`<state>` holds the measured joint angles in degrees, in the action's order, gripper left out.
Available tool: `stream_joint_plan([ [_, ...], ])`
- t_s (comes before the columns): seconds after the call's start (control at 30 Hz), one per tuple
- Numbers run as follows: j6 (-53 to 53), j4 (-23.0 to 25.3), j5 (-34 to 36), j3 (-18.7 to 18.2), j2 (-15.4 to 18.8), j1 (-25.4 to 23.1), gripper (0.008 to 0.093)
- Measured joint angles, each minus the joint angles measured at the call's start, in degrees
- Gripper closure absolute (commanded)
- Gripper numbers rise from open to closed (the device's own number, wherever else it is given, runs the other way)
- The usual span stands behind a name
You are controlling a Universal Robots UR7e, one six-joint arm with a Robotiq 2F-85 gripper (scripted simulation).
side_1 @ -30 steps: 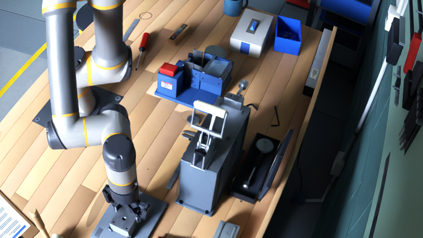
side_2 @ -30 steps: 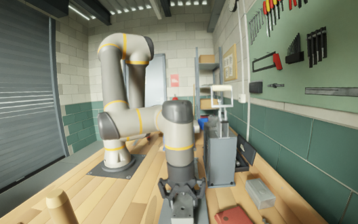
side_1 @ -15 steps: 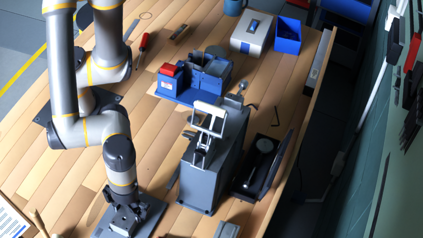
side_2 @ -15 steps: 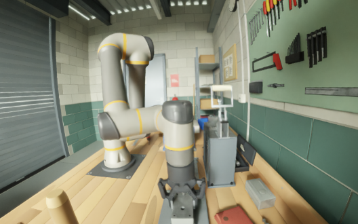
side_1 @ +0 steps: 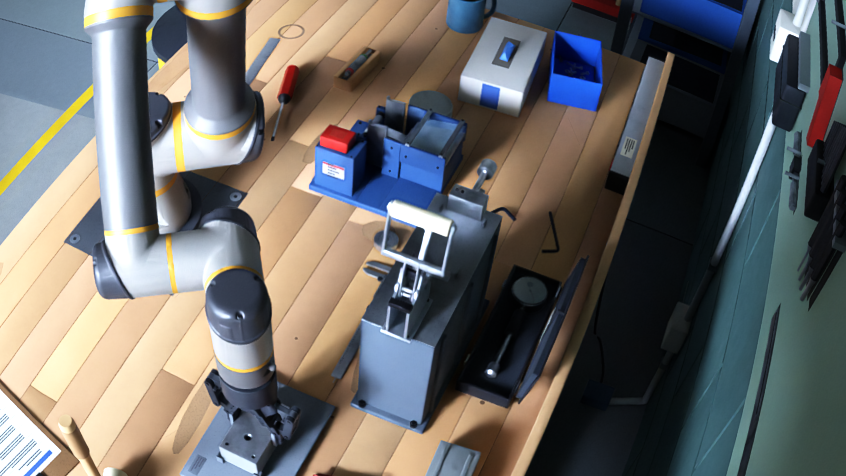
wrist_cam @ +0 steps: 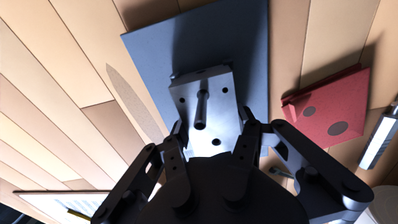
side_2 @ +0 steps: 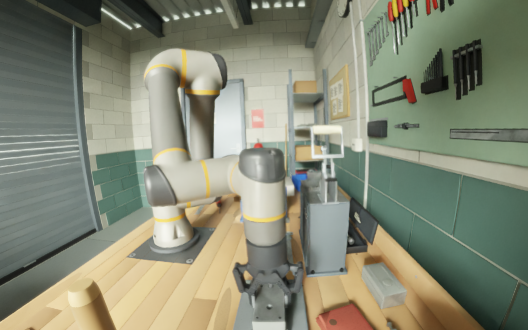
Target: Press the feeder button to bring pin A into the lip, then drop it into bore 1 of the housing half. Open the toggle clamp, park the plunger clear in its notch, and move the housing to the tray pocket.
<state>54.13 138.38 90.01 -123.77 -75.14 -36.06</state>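
The grey housing half (wrist_cam: 208,109) sits over the grey tray (wrist_cam: 204,58) at the bench's near end, clasped at its sides by my gripper (wrist_cam: 211,140). A pin (wrist_cam: 200,109) stands in one of its bores, with three small holes around it. The housing also shows under the arm in the side cameras (side_1: 245,444) (side_2: 268,305). The toggle clamp (side_1: 417,248) on the grey fixture block (side_1: 426,314) has its handle raised. The blue feeder (side_1: 390,154) with its red button (side_1: 337,139) stands farther back.
A black case with a dial gauge (side_1: 520,331) lies open right of the fixture. A red wedge-shaped block (wrist_cam: 326,108) lies right of the tray. A paper sheet (side_1: 21,441) and a wooden mallet handle (side_1: 77,444) lie to its left.
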Motion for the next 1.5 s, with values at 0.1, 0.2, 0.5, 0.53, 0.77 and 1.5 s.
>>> stream_joint_plan([
  [0.1, 0.00, 0.00, 0.00, 0.00, 0.00, 0.00, 0.0934],
  [0.2, 0.00, 0.00, 0.00, 0.00, 0.00, 0.00, 0.0934],
  [0.5, 0.00, 0.00, 0.00, 0.00, 0.01, 0.00, 0.0774],
  [0.53, 0.00, 0.00, 0.00, 0.00, 0.01, 0.00, 0.0754],
  [0.77, 0.00, 0.00, 0.00, 0.00, 0.01, 0.00, 0.0614],
  [1.5, 0.00, 0.06, -0.02, 0.05, -0.07, -0.01, 0.0234],
])
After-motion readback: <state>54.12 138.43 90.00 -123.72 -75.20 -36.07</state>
